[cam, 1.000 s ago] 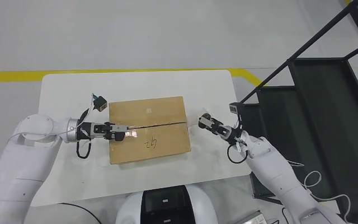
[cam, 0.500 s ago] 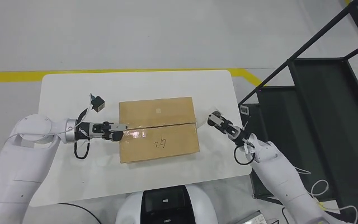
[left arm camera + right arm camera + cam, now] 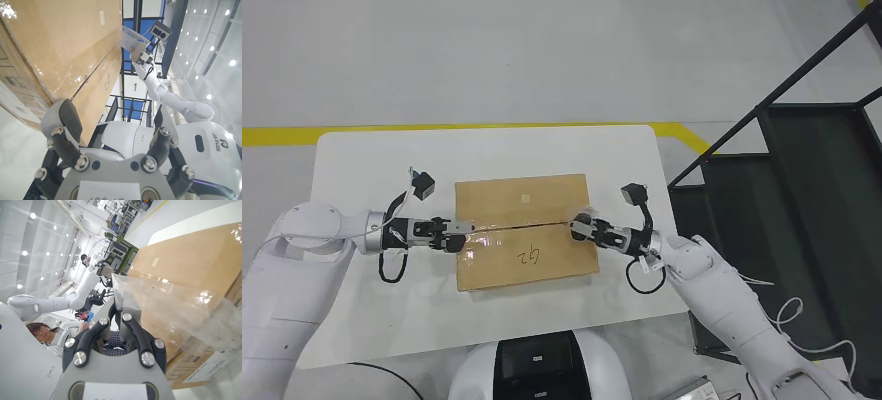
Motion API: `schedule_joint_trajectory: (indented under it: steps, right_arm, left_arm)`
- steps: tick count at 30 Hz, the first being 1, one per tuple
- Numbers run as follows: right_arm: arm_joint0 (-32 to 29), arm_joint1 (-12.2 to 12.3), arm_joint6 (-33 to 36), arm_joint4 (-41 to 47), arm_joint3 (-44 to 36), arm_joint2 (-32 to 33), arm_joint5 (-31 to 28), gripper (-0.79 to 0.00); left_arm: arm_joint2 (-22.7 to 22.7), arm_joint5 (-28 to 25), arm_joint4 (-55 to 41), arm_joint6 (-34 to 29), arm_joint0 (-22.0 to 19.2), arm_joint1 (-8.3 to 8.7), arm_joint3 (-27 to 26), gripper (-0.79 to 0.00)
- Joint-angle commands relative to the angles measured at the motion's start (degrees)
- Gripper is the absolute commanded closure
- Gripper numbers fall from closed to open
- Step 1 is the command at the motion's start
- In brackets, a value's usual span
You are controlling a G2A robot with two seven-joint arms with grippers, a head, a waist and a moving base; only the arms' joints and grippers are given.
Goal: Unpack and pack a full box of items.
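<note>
Progress so far: pretty early, by the looks of it. Cardboard box (image 3: 527, 215) is sat in the middle of the white table (image 3: 362, 160), flaps down, with nothing taken out yet.

Clear tape (image 3: 170, 306) along the top seam (image 3: 522, 226) is what's being dealt with. One end of it is lifted off the box at the robot's right-hand side and is pinched between the pressed-together fingers of the right gripper (image 3: 118, 313), which is held just over that end of the lid. The rest of the strip looks to be stuck down along the seam toward the other end, wrinkled and shiny in the left wrist view.

Left gripper (image 3: 112, 109) is parked at the opposite end of the seam, right by the box's top edge, fingers spread wide and nothing held. Whether a pad is actually touching the cardboard can't be told.

So, done: tape started, one end freed. Left to do: rest of the strip to be peeled, flaps to be opened, contents to be taken out, then everything to be packed back in. What's inside can't be seen yet.
</note>
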Motion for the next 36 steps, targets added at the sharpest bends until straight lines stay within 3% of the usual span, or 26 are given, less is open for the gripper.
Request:
schedule_joint_trajectory:
  steps: [1, 19, 21, 22, 23, 24, 36]
  right_arm:
    - [0.87, -0.23, 0.14, -1.08, 0.01, -0.87, 0.66, 0.000]
    - [5.65, -1.33, 4.10, -7.76, -2.02, -5.52, 15.26, 0.000]
    - [5.78, -1.32, 4.56, -8.09, -2.93, -5.57, 16.77, -0.145]
    - [5.74, -1.32, 4.75, -8.15, -3.44, -5.63, 17.32, -0.308]
    - [5.72, -1.31, 5.01, -8.15, -3.85, -5.65, 18.09, -0.683]
    - [5.73, -1.31, 5.40, -7.93, -4.31, -5.67, 18.85, -0.785]
    - [6.71, -1.56, 7.71, -8.02, -8.34, -6.57, 23.41, -0.785]
  left_arm:
    - [0.07, -0.12, -0.07, -0.10, -0.03, 0.01, 0.01, -0.785]
    - [0.25, -1.22, -0.95, -0.02, 0.09, 0.15, 0.50, -0.785]
    - [0.24, -1.30, -0.97, -0.05, 0.11, 0.17, 0.56, -0.785]
    - [0.22, -1.39, -1.09, -0.12, 0.13, 0.19, 0.62, -0.785]
    - [0.18, -1.47, -1.14, -0.19, 0.14, 0.21, 0.70, -0.785]
    - [0.12, -1.63, -1.14, -0.20, 0.14, 0.23, 0.75, -0.785]
    - [-0.82, -2.34, -2.06, -0.25, 0.45, 0.53, 1.05, -0.785]
